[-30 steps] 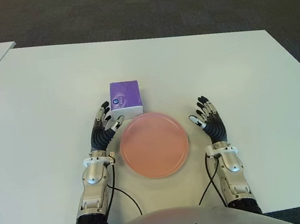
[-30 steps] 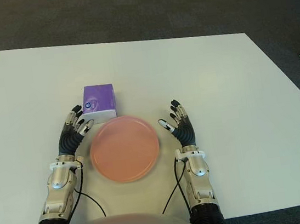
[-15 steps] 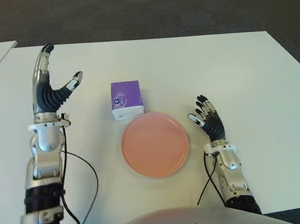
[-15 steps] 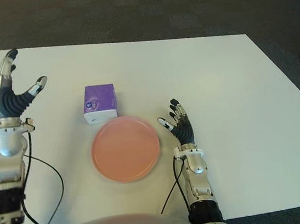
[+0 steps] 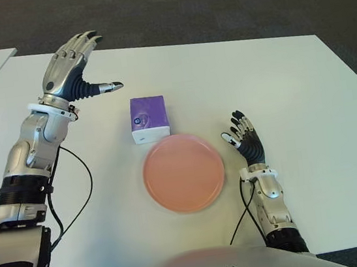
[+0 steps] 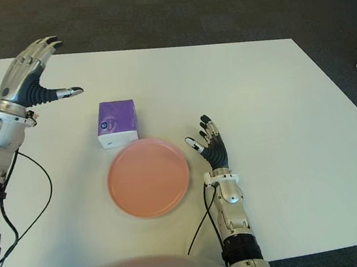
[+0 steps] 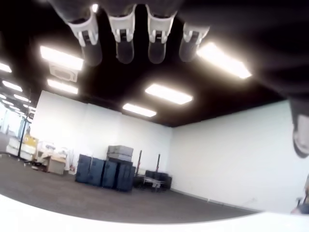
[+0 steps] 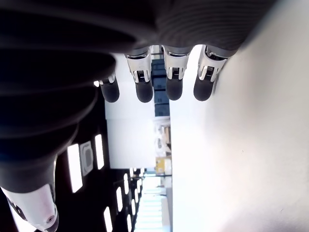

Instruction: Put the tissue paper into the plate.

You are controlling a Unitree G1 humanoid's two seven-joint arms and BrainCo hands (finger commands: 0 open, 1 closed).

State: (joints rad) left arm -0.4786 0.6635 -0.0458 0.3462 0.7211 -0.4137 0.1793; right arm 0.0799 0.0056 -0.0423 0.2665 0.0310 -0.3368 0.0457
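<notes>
Tissue pack (image 5: 149, 118): a small purple block with a white front edge, lying flat on the white surface (image 5: 304, 90), just beyond the plate's far rim and close to touching it; contact cannot be told. Expect it to be light and soft, a wrapped wad of paper that gives under pressure and may have a slick film cover. Take it across its two long sides, thumb on one and fingers on the other, and squeeze only enough to lift; a hard pinch will likely crush it or squirt it out.

Plate (image 5: 183, 172): round, pink, shallow, holding nothing, nearest your body at centre. The pack needs only a short lift and a move toward you to land in it.

Left hand (image 5: 72, 65): raised above the surface, off to the left of the pack and beyond it, well apart from it. Fingers spread, thumb pointing toward the pack, holding nothing. You must bring it down and in before any grasp.

Right hand (image 5: 246, 143): just to the right of the plate, fingers relaxed and extended, holding nothing, idle.
</notes>
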